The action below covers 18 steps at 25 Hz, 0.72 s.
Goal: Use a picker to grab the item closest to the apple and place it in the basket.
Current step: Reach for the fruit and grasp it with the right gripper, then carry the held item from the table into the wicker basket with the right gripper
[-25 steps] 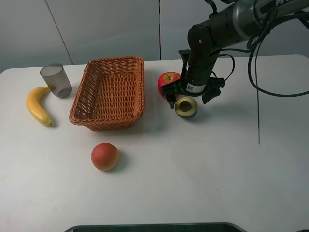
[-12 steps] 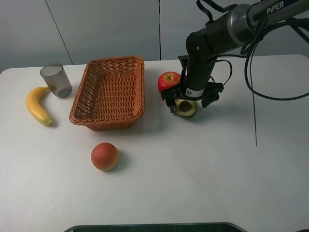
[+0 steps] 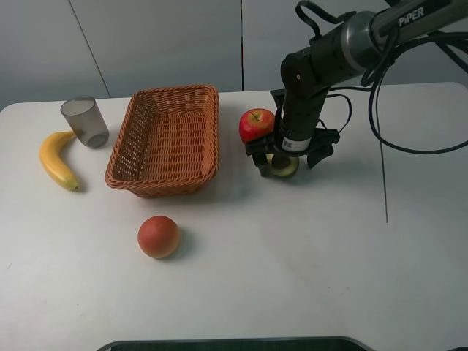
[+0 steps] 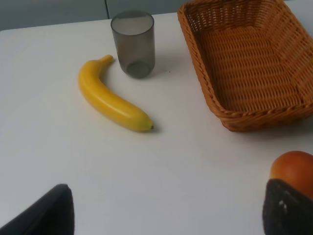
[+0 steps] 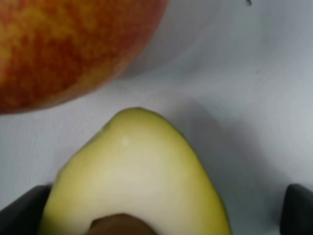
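A red apple [image 3: 256, 124] sits on the white table just right of the wicker basket [image 3: 167, 139]. A halved avocado [image 3: 281, 167], cut face up with its pit showing, lies right beside the apple. My right gripper [image 3: 287, 161] is low over the avocado and open, one finger on each side of it. The right wrist view shows the avocado [image 5: 142, 181] filling the gap between the dark fingertips [image 5: 22, 210], with the apple [image 5: 63, 44] close behind. My left gripper [image 4: 166, 208] is open and holds nothing; its arm is out of the exterior high view.
A yellow banana [image 3: 57, 159] and a grey cup [image 3: 85, 121] stand left of the basket. A round orange-red fruit [image 3: 159, 236] lies in front of the basket. A black cable [image 3: 384, 168] hangs down to the right of the arm.
My right gripper has come down over the avocado, so its fingers now flank the fruit and hide part of it. Nothing else has moved.
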{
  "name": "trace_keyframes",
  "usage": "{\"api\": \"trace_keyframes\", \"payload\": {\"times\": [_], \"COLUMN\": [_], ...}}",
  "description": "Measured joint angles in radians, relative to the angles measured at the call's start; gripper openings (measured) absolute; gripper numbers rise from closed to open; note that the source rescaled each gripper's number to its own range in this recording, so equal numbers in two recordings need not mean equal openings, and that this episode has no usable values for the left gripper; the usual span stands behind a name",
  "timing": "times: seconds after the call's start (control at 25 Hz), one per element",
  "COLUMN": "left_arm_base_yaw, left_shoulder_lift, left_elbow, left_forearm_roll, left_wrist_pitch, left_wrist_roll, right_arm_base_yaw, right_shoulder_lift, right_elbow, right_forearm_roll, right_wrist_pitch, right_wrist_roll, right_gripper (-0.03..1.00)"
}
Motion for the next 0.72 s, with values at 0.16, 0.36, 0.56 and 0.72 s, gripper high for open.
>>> {"api": "trace_keyframes", "payload": {"times": [0.16,0.36,0.56,0.72], "left_arm_base_yaw": [0.000,0.000,0.000,0.000], "left_shoulder_lift": [0.000,0.000,0.000,0.000], "left_elbow": [0.000,0.000,0.000,0.000], "left_forearm_roll": [0.000,0.000,0.000,0.000], "left_wrist_pitch": [0.000,0.000,0.000,0.000], "left_wrist_roll": [0.000,0.000,0.000,0.000], "right_arm_base_yaw": [0.000,0.000,0.000,0.000], "right_shoulder_lift": [0.000,0.000,0.000,0.000], "right_elbow": [0.000,-0.001,-0.001,-0.001], "right_forearm_roll": [0.000,-0.002,-0.002,-0.002], "right_wrist_pitch": [0.002,0.005,0.007,0.007], "right_wrist_roll": [0.003,0.013,0.017,0.018], "right_gripper": [0.00,0.02,0.02,0.02]}}
